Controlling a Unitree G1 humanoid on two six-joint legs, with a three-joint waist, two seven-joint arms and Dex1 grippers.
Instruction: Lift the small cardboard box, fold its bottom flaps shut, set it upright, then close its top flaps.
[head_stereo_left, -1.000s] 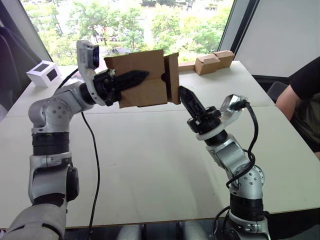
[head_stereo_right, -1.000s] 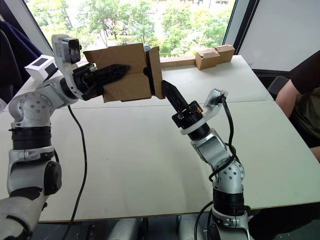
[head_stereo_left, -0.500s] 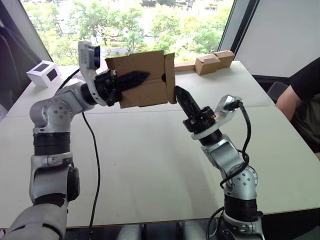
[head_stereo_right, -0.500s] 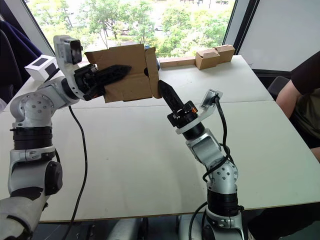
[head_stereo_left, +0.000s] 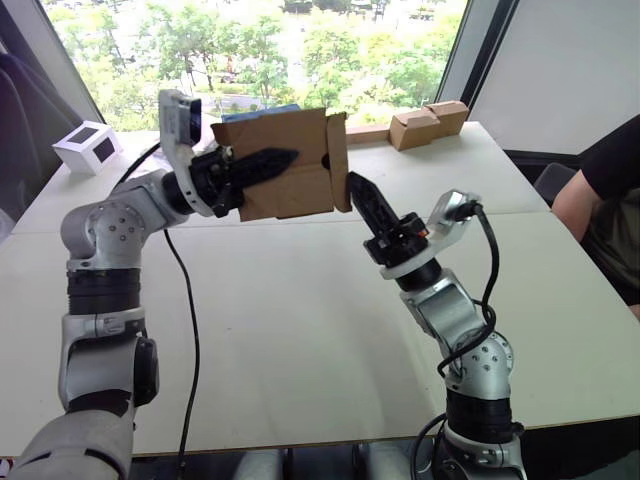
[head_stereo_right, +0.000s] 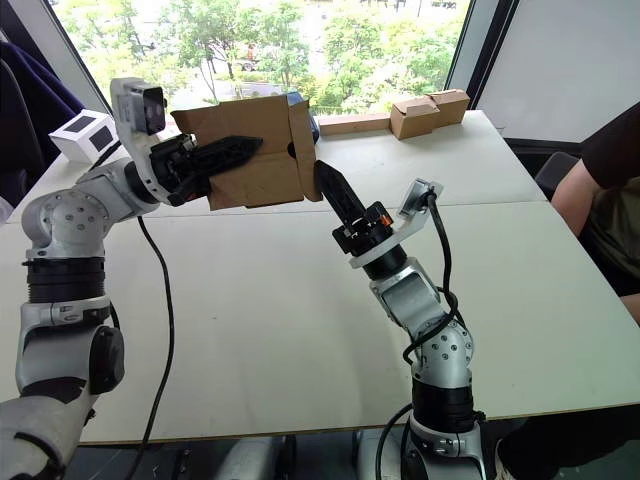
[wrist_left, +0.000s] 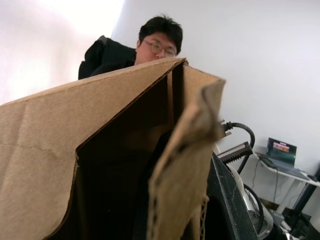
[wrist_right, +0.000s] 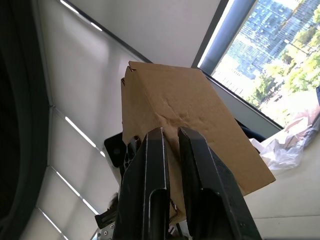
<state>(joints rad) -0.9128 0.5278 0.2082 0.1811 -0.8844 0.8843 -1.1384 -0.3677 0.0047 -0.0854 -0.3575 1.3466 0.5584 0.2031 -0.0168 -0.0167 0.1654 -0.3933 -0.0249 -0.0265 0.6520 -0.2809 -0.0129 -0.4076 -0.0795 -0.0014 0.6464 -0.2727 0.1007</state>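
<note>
Nearest, right gripper (head_stereo_left: 352, 181), fingers nearly together, tips pressing bottom flaps (head_stereo_left: 338, 160). Beyond, box (head_stereo_left: 280, 165) aloft over table (head_stereo_left: 300, 300), clamped by left gripper (head_stereo_left: 285, 156) across one wall. Probably light, thin-walled, easily dented; best held at stiff corners. Farthest, a person (head_stereo_left: 610, 190).

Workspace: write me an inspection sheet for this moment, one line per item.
Surface: white table, bare in front of the robot.
Job's things: small cardboard box held in the air on its side; end flap nearly folded flat.
Clutter: white cube box; tan boxes at the far edge.
Grippers: left gripper clamps a box wall; right gripper, fingers together, presses the flap.
Cables: black cable under the left arm.
Surroundings: window; seated person.
</note>
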